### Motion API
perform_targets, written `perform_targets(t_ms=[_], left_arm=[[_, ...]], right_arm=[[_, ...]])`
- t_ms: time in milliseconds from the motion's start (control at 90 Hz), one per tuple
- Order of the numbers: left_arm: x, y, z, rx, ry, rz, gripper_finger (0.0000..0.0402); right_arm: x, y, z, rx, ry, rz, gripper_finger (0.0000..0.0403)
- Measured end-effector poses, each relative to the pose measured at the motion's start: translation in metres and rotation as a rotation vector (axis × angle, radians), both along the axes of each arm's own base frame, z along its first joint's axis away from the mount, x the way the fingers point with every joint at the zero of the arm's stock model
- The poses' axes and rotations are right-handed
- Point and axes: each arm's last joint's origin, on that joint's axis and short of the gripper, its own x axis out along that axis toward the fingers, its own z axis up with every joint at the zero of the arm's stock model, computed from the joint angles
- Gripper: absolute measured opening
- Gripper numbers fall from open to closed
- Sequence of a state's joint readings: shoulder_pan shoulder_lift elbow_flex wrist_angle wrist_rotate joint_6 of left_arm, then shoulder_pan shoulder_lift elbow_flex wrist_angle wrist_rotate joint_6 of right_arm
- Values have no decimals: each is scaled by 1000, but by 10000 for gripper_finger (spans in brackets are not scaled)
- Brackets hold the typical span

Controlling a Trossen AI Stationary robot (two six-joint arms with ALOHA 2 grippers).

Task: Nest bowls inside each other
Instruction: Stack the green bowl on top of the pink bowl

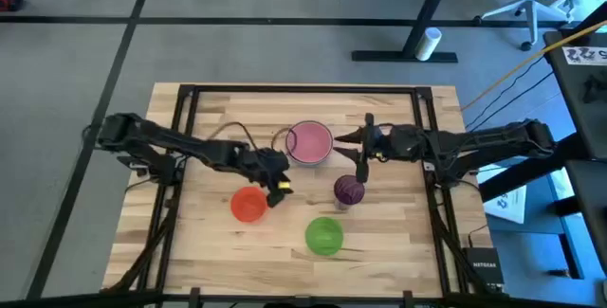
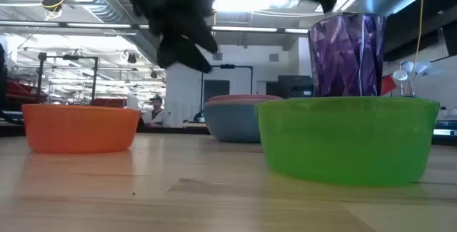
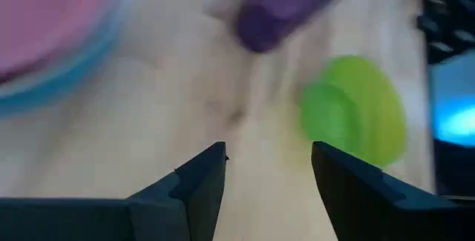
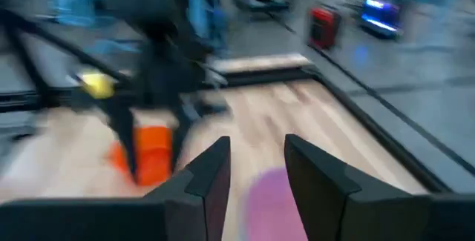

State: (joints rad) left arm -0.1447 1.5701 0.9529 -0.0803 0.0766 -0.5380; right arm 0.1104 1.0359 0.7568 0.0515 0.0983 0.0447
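Note:
A pink bowl sits nested in a pale blue bowl at the table's far middle. An orange-red bowl stands at the near left and a green bowl near the front edge. A purple cup shows between them; in the low view the green bowl hides its lower part. My left gripper hovers open just right of the orange-red bowl, with nothing between its fingers. My right gripper is open above the pink bowl's right side, also holding nothing.
A black metal frame runs round the wooden tabletop. Bare wood lies along the near left and near right of the table. Beyond the table are a desk leg with a white roll and a person far off in the room.

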Motion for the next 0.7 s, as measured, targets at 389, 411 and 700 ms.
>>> perform_targets(t_ms=[389, 411, 700], left_arm=[[9, -6, 6, -22, -76, -8, 182], [10, -6, 6, -22, -75, -8, 182], [18, -15, -1, -45, -115, -18, 182]], right_arm=[[-16, 59, 21, -48, 32, 124, 114], [-17, 62, 21, -48, 33, 126, 114], [-20, 83, 7, 62, 139, 137, 114]])
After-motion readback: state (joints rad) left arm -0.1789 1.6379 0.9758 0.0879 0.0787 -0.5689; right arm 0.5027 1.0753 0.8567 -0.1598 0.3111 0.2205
